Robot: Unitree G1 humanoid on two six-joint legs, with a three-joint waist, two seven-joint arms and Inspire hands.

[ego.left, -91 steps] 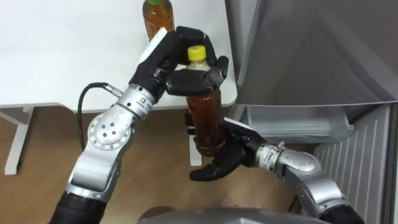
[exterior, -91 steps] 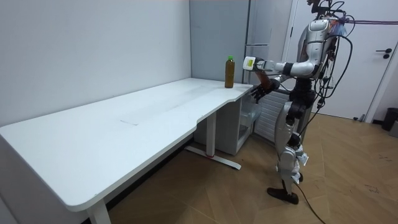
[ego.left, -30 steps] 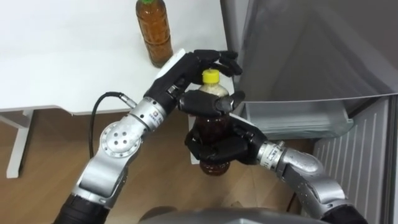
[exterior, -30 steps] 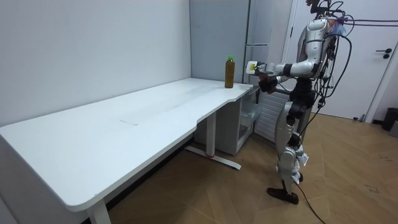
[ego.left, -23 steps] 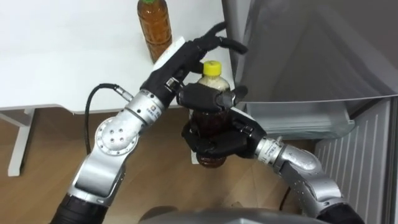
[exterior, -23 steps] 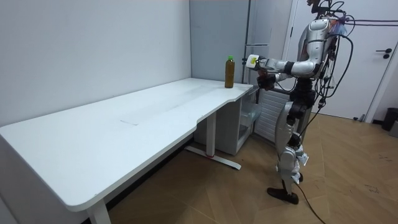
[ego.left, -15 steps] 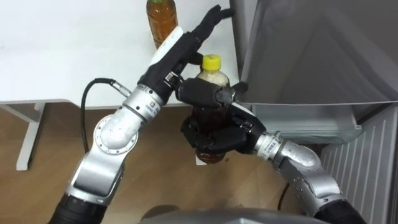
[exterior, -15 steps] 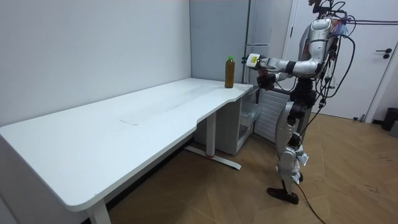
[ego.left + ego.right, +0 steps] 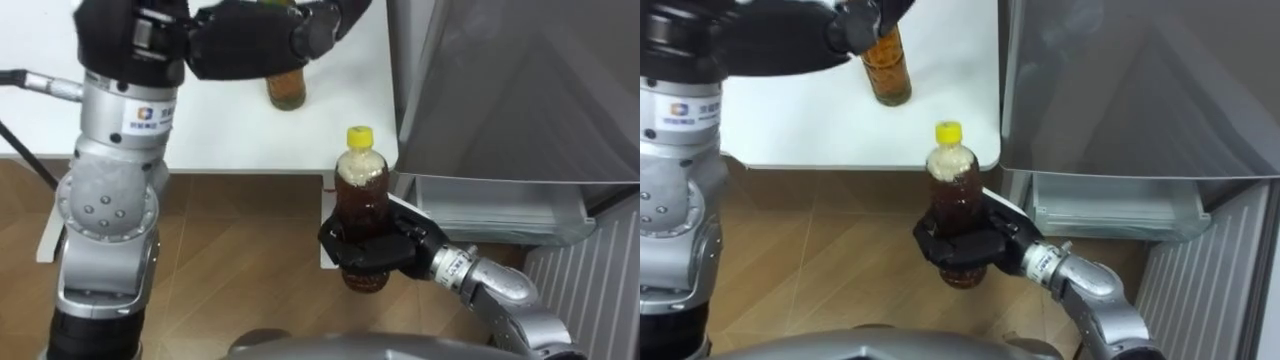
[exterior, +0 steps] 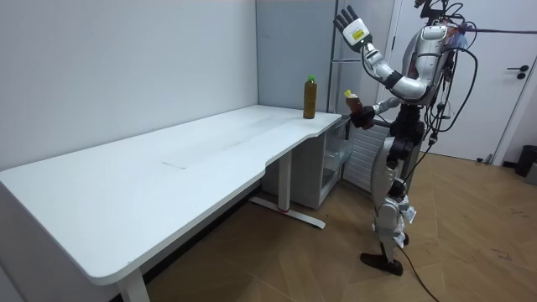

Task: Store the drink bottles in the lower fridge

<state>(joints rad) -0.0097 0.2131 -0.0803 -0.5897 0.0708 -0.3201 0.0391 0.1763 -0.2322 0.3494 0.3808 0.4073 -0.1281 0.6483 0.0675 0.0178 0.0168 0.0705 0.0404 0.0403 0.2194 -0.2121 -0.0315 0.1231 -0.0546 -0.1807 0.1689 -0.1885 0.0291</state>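
Observation:
A brown tea bottle (image 9: 362, 205) with a yellow cap stands upright in my right hand (image 9: 378, 252), whose fingers curl round its lower half, in front of the table's corner. In the room view this bottle (image 10: 354, 104) is at waist height. My left hand (image 10: 348, 21) is raised to about head height, fingers spread and open, holding nothing; in the eye views the left hand (image 9: 262, 35) shows at the top edge. A second tea bottle (image 9: 287, 88) stands on the white table (image 9: 200, 130) near its right end. The grey fridge (image 9: 500, 80) is to my right.
Low in the fridge is a clear plastic bin (image 9: 495, 205). A white ribbed panel (image 9: 585, 300) is at the lower right. The long white table (image 10: 168, 176) runs along the wall on the room view's left, and I stand at its far end on the wooden floor (image 10: 470, 243).
My left hand has let go of the bottle's neck, opened and swung up to about head height. The right hand keeps the bottle, now held alone and a little lower in view.

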